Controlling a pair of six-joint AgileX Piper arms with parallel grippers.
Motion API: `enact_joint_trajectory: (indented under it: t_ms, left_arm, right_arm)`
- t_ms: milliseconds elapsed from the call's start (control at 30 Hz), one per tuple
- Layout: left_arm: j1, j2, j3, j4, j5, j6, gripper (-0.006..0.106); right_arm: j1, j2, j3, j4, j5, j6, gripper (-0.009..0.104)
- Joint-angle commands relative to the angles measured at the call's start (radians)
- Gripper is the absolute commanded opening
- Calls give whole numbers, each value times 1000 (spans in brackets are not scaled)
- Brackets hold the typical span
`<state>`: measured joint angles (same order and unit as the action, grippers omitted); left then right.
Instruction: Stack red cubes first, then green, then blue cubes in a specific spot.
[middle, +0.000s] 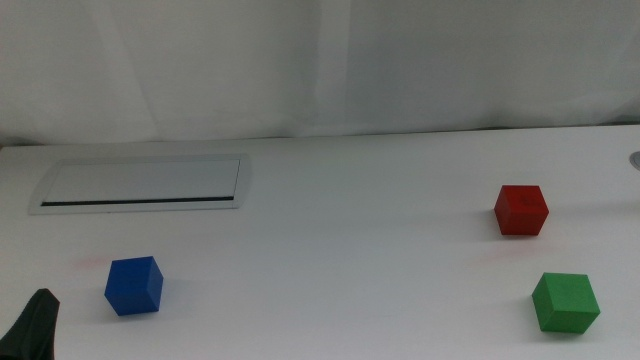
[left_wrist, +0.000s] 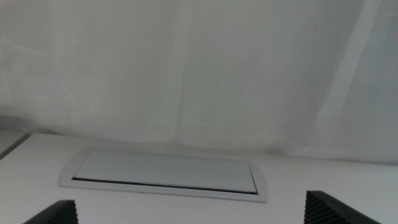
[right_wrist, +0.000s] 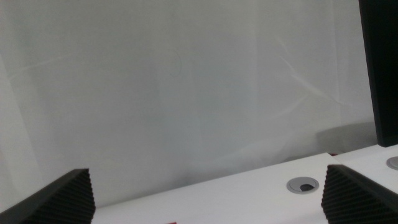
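Dark and low at seven o'clock of the middle view sat the left end effector (middle: 35, 325), only a sliver showing. One blue cube (middle: 134, 285) stood just beside it toward eight o'clock on the white counter (middle: 340, 250). One green cube (middle: 565, 302) sat at four o'clock, one red cube (middle: 521, 210) near it at three o'clock, the two apart. One silver-framed panel (middle: 143, 183) lay flat at ten o'clock.

From the left wrist, the left end effector (left_wrist: 199, 214) was released, jaws spread wide, holding nothing, facing the panel (left_wrist: 165, 173).

From the right wrist, the right end effector (right_wrist: 205, 199) was likewise released and held nothing; one round grommet (right_wrist: 303, 184) sat in the counter (right_wrist: 261, 193).
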<state>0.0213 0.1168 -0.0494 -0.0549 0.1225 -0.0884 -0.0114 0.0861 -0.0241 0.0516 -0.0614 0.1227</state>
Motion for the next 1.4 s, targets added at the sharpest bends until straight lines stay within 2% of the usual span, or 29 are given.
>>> enact_joint_trajectory:
  t_ms: [0,200,500,600,700,800,900,1000,1167,1367]
  left_arm:
    - [1,-5,4,-12,-13,-11,91]
    - [1,-5,4,-5,-13,-10,90]
    - [1,-5,4,-5,-13,-10,90]
    - [1,-5,4,-5,-13,-7,90]
    - [1,-5,4,-5,-13,-7,90]
    - [1,-5,4,-5,-13,-7,90]
    - [1,-5,4,-5,-13,-7,90]
    - [1,-5,4,-5,-13,-7,90]
    - [1,-5,4,-5,-13,-7,90]
    - [1,-5,4,-5,-13,-7,90]
  right_arm:
    - [2,-4,6,-2,-20,10,103]
    - [2,-4,-38,16,11,30,102]
    - [2,126,-421,11,502,-113,99]
    - [2,222,-534,13,605,-160,99]
    - [2,327,-640,48,685,-211,99]
    - [15,434,-723,75,734,-234,99]
    - [45,551,-791,75,757,-231,99]
    - [83,659,-848,63,782,-208,99]
    - [141,852,-932,2,844,-153,99]
    - [153,1051,-1028,14,867,-123,99]
